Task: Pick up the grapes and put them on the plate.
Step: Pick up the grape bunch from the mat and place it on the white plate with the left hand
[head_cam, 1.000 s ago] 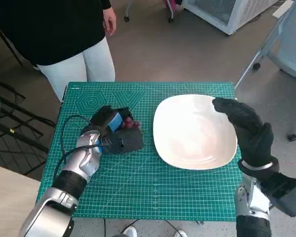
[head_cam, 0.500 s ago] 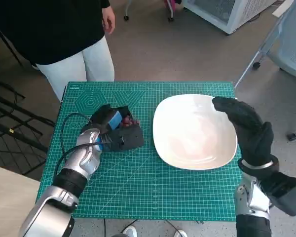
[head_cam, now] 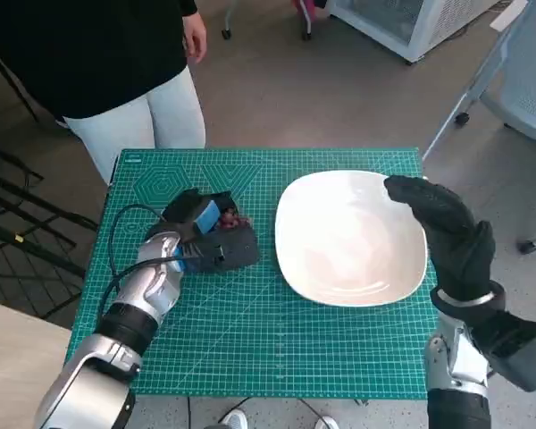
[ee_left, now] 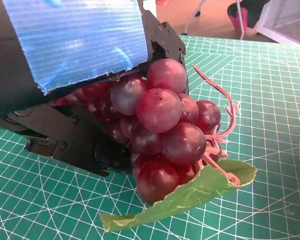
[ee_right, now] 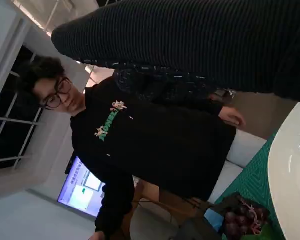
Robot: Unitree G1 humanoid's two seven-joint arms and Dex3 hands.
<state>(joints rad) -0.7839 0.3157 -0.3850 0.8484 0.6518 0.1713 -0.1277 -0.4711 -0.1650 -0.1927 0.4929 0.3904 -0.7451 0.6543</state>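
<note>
On the green mat (head_cam: 250, 322), left hand (head_cam: 205, 234) fingers (ee_left: 75, 145) grip the grapes (ee_left: 162, 132).

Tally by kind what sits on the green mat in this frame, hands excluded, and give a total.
Bunch of red grapes: 1, under the left hand, with a green leaf.
White plate: 1, nothing on it, the right hand high above its edge.
Total: 2 things on the green mat.
</note>
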